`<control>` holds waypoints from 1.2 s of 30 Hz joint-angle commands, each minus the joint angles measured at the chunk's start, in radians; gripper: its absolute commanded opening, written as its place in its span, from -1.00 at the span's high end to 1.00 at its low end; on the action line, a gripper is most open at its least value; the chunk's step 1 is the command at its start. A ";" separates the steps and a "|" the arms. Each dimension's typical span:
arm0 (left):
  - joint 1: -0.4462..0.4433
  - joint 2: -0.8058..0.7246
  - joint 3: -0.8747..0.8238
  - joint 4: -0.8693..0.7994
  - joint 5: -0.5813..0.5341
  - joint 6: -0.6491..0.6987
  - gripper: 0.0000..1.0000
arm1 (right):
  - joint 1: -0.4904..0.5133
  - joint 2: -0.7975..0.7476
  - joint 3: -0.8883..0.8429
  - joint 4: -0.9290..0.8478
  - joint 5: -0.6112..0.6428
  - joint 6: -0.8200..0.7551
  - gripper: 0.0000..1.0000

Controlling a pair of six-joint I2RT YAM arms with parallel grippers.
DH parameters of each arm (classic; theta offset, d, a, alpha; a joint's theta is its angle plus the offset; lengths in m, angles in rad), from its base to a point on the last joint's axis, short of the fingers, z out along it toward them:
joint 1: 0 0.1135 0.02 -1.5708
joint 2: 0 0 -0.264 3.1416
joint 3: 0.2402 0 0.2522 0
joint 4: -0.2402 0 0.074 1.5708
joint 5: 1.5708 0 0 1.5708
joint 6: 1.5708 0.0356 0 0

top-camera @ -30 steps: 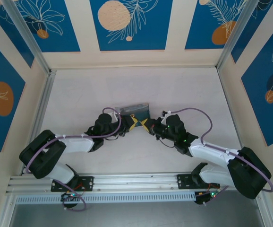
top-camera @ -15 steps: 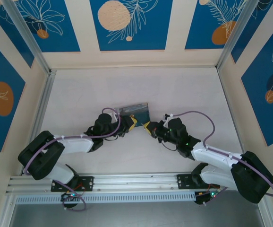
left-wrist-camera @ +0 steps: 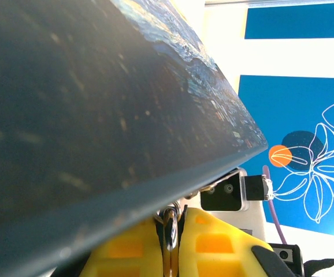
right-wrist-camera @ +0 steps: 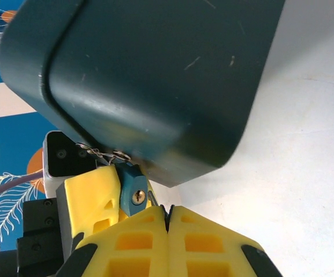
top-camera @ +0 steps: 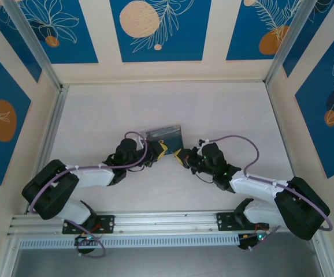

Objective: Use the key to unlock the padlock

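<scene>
A small blue-grey padlock (right-wrist-camera: 132, 190) with a brass keyhole hangs by a wire loop from the corner of the dark painted tin (right-wrist-camera: 149, 75). My left gripper (left-wrist-camera: 176, 217) is shut on the padlock (left-wrist-camera: 171, 229), which shows edge-on between the yellow fingers (right-wrist-camera: 92, 196). My right gripper (right-wrist-camera: 167, 209) is shut just below and right of the keyhole. A thin grey sliver, the key (right-wrist-camera: 152, 198), pokes out beside the lock; it is outside the keyhole. From above, the left gripper (top-camera: 163, 151) and the right gripper (top-camera: 180, 154) meet tip to tip at the tin's near edge.
The tin (top-camera: 164, 133) lies mid-table, tilted over both grippers. Blue patterned walls (top-camera: 155, 29) and aluminium rails (top-camera: 51, 133) fence the white table (top-camera: 225, 109). The right wrist camera block (left-wrist-camera: 227, 193) sits close behind the left fingers.
My right gripper pulled back a little to the right from the left gripper, then crept back towards it. The left arm and tin held still.
</scene>
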 commanded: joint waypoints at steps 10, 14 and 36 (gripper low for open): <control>0.007 -0.017 0.001 0.019 -0.019 -0.007 1.00 | 0.019 0.047 0.057 0.046 0.006 0.001 1.00; 0.008 -0.017 0.002 0.021 -0.018 -0.007 1.00 | 0.021 0.044 0.048 0.047 0.012 0.004 1.00; 0.007 -0.014 -0.005 0.021 -0.015 0.000 1.00 | 0.013 0.060 0.078 0.051 0.005 -0.001 1.00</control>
